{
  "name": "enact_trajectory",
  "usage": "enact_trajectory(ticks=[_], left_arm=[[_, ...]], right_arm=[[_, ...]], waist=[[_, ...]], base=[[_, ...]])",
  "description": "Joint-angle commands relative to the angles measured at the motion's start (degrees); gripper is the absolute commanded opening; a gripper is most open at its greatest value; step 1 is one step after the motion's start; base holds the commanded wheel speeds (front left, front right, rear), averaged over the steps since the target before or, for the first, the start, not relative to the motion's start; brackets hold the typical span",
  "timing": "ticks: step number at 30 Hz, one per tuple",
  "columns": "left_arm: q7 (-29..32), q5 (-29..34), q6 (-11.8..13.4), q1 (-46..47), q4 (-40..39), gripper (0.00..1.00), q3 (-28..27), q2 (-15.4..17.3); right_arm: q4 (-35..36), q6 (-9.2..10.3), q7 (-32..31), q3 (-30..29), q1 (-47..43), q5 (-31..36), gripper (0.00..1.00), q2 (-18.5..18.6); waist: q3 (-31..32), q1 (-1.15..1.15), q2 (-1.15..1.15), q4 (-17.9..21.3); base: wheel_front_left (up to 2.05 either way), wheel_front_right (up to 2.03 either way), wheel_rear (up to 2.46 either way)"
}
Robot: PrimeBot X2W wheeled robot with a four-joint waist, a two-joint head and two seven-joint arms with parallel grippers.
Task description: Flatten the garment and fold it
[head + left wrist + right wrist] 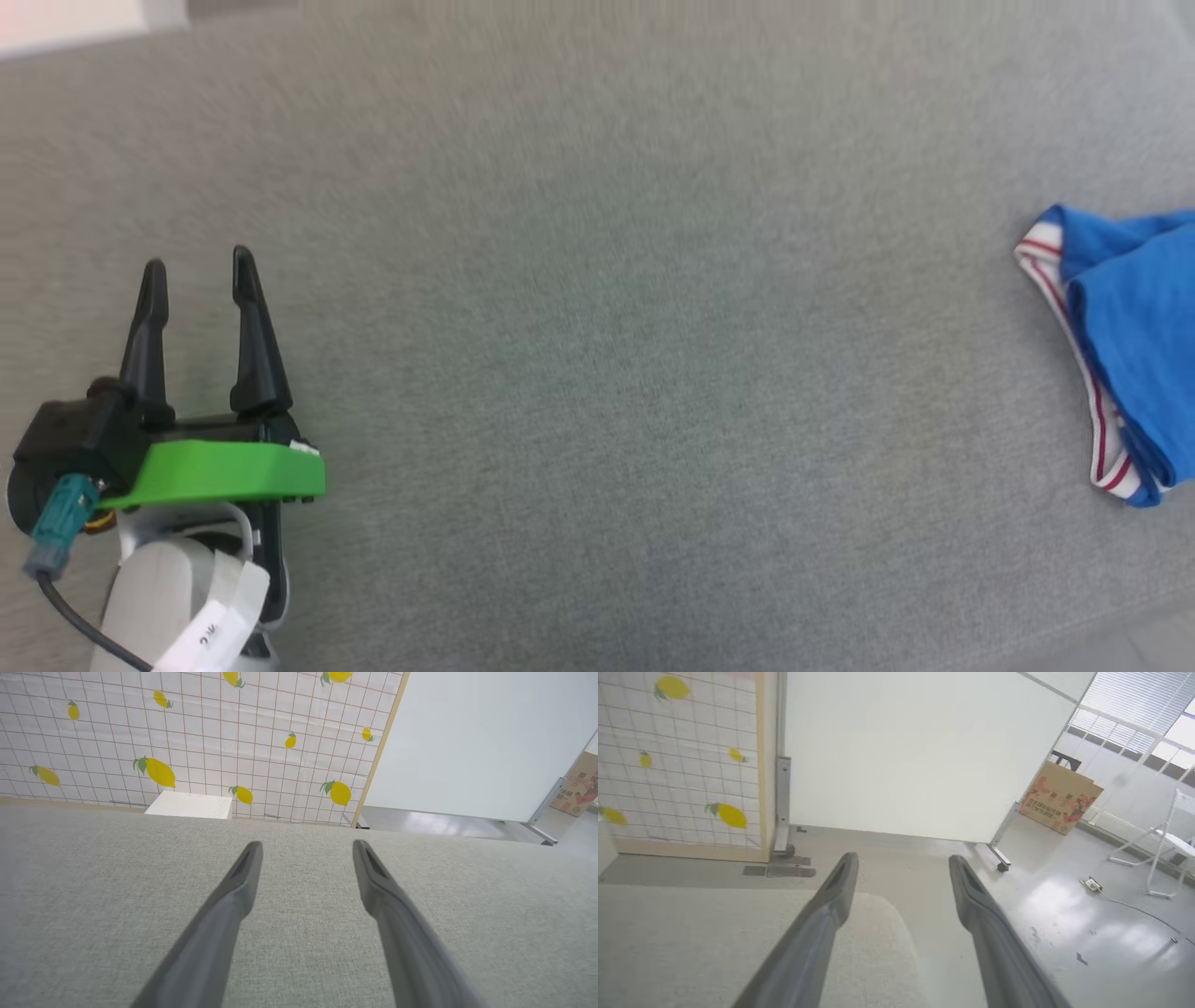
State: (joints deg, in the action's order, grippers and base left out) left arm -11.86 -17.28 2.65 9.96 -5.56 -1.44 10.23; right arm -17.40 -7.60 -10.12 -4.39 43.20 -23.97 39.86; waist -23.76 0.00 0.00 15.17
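The garment (1130, 327), bright blue with a white edge striped in red, lies bunched at the right edge of the head view on the grey cloth surface (607, 327), partly cut off by the frame. Far from it, at the lower left, my left gripper (194, 266) stands open with nothing between its dark fingers. In the left wrist view the left gripper (306, 847) hovers open over bare grey cloth. My right gripper (900, 860) is open and holds nothing, reaching past a rounded corner of the grey surface (873, 952) over the floor.
A lemon-patterned grid wall (187, 742) and a white box (189, 805) stand beyond the far edge of the surface. A white panel on wheels (915, 756), a cardboard box (1059, 798) and a floor cable (1134, 905) lie off to the right.
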Motion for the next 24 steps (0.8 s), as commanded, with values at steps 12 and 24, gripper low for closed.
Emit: enact_trajectory(ticks=[12,24], left_arm=[[-2.6,0.1,2.1,-4.0,3.1,1.00,-2.3,-1.7],[-2.8,0.1,1.2,-6.3,6.3,1.00,0.0,-2.5]], right_arm=[[12.5,0.11,8.5,1.5,-5.9,-0.3,1.00,-17.0],[20.4,0.11,17.5,-1.2,-28.3,10.8,1.00,-34.9]], waist=[[19.9,0.00,0.00,-8.6],[25.5,0.00,0.00,-14.3]], base=[[0.00,0.00,0.00],[0.00,0.00,0.00]])
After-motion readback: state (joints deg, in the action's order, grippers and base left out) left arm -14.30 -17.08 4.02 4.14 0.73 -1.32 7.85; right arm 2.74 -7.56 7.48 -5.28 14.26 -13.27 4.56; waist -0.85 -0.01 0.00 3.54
